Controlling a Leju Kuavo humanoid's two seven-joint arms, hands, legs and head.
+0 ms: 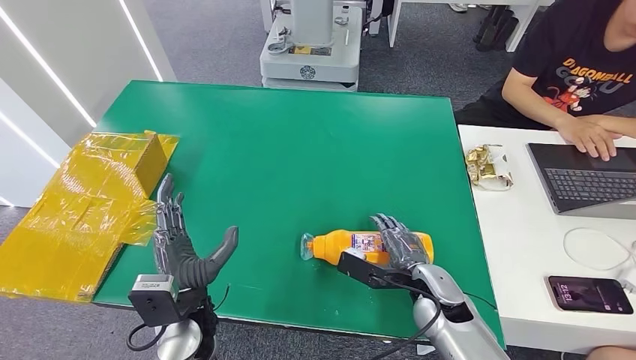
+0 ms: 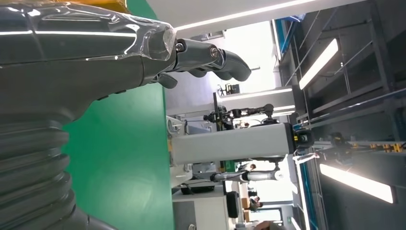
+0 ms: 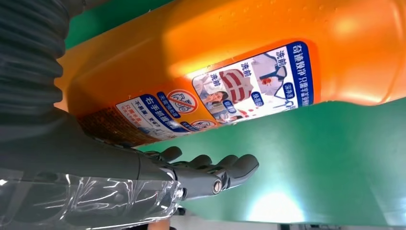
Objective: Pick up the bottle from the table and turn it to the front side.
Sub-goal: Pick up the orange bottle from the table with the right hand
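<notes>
An orange bottle [image 1: 337, 244] with a clear cap lies on its side on the green table [image 1: 300, 150], near the front edge, cap pointing left. Its printed label [image 3: 239, 91] with blue text faces my right wrist camera. My right hand [image 1: 401, 247] lies over the bottle's right half, with the thumb on the near side. Up close, the fingers [image 3: 210, 172] stretch out straight beside the bottle [image 3: 239, 52], with a strip of green table between them. My left hand [image 1: 180, 247] is raised over the table's front left, fingers spread and holding nothing; its fingers [image 2: 210, 60] are bare.
Crinkled yellow plastic packaging [image 1: 90, 202] covers the table's left edge. On the right stands a white table [image 1: 525, 247] with a laptop [image 1: 585, 180], a phone [image 1: 589, 294] and a gold wrapper [image 1: 487, 166]; a person [image 1: 577, 75] sits there. A grey machine base [image 1: 311, 45] stands behind.
</notes>
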